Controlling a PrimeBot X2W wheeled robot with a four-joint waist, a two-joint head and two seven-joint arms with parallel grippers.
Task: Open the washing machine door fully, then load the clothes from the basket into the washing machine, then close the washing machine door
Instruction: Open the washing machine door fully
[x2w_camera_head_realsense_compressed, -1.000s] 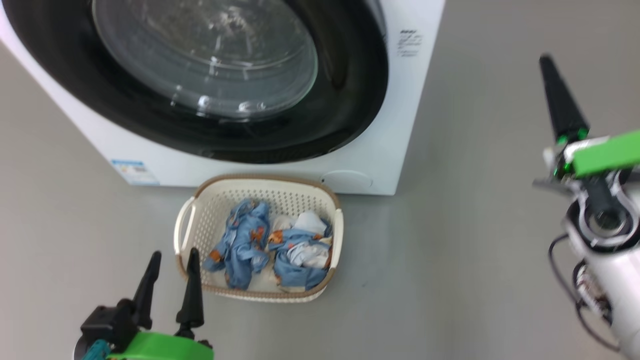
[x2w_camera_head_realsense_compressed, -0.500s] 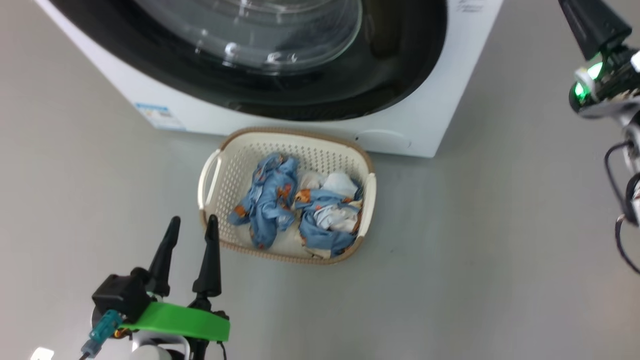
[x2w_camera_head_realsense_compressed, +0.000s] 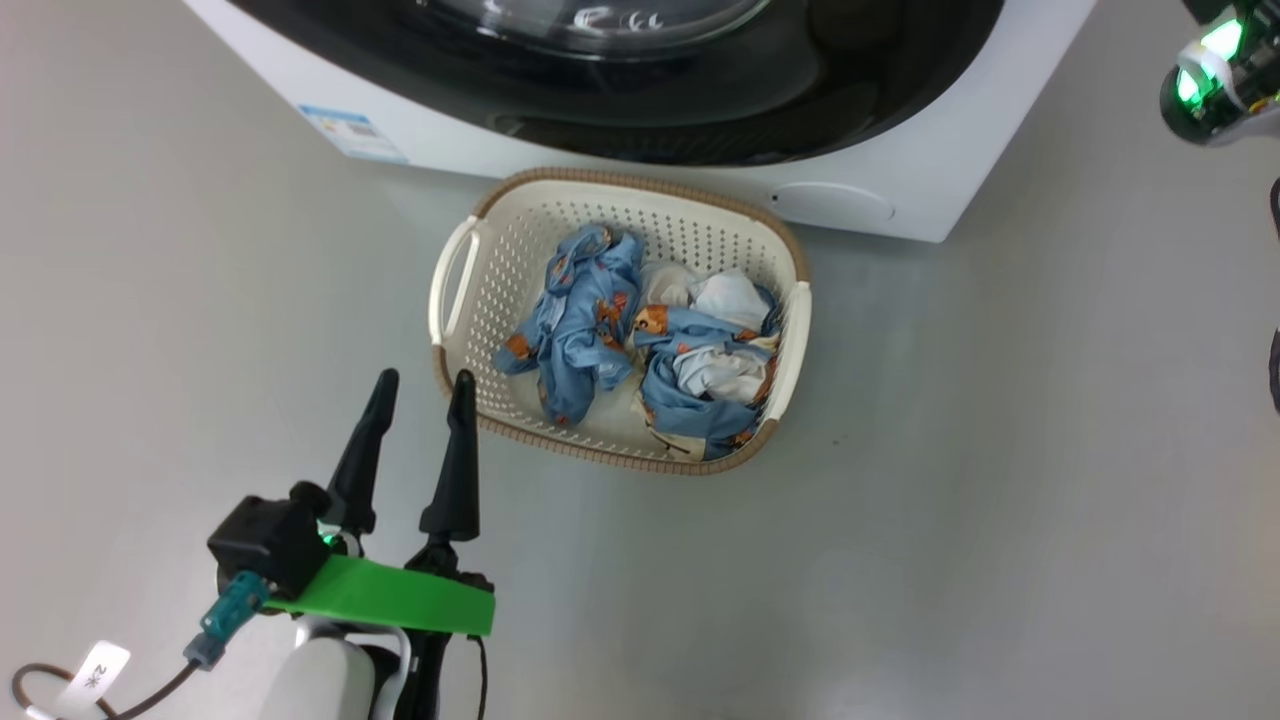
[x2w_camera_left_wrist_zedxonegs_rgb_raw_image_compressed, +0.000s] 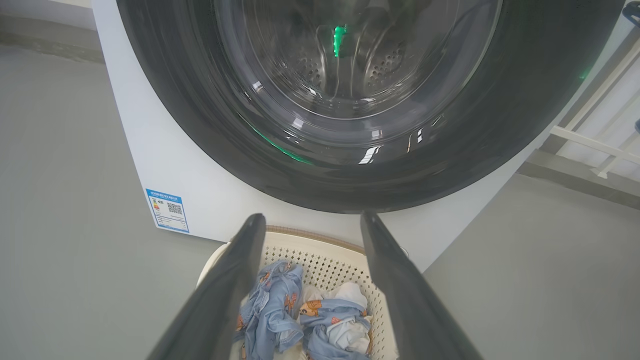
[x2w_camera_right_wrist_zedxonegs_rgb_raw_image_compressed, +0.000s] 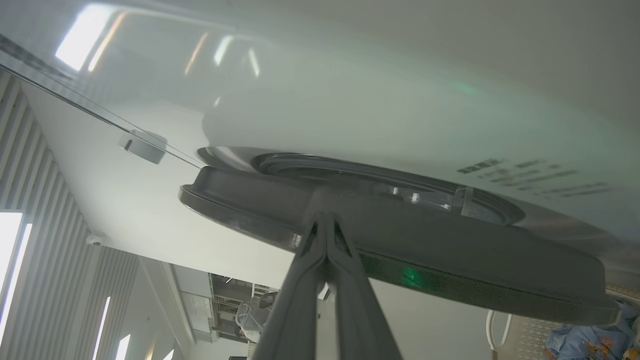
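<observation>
The basket (x2w_camera_head_realsense_compressed: 455, 290) stands on the floor right before the washing machine (x2w_camera_head_realsense_compressed: 930, 200), with the clothes (x2w_camera_head_realsense_compressed: 590, 320) bunched in two heaps inside it. My left gripper (x2w_camera_head_realsense_compressed: 424, 382) hovers open at the basket's near-left corner with nothing between its fingers; in its own view the left gripper (x2w_camera_left_wrist_zedxonegs_rgb_raw_image_compressed: 310, 225) points over the clothes (x2w_camera_left_wrist_zedxonegs_rgb_raw_image_compressed: 272, 310) at the washing machine door (x2w_camera_left_wrist_zedxonegs_rgb_raw_image_compressed: 200, 135), whose black rim circles the glass. My right gripper (x2w_camera_right_wrist_zedxonegs_rgb_raw_image_compressed: 326, 217) is shut, tips against the edge of the door's rim (x2w_camera_right_wrist_zedxonegs_rgb_raw_image_compressed: 450, 280), which stands a little off the white front. The right wrist (x2w_camera_head_realsense_compressed: 1215, 75) shows beside the machine.
Grey floor (x2w_camera_head_realsense_compressed: 1000, 500) lies open around the basket and to the machine's right. A small blue label (x2w_camera_head_realsense_compressed: 352, 132) sits low on the machine's front. White railings (x2w_camera_left_wrist_zedxonegs_rgb_raw_image_compressed: 595, 145) stand beyond the machine's right side.
The head camera has dipped, so machine and basket slid up the picture. My right gripper has gone slightly down and forward, its fingers leaving the head view. The left gripper stays open.
</observation>
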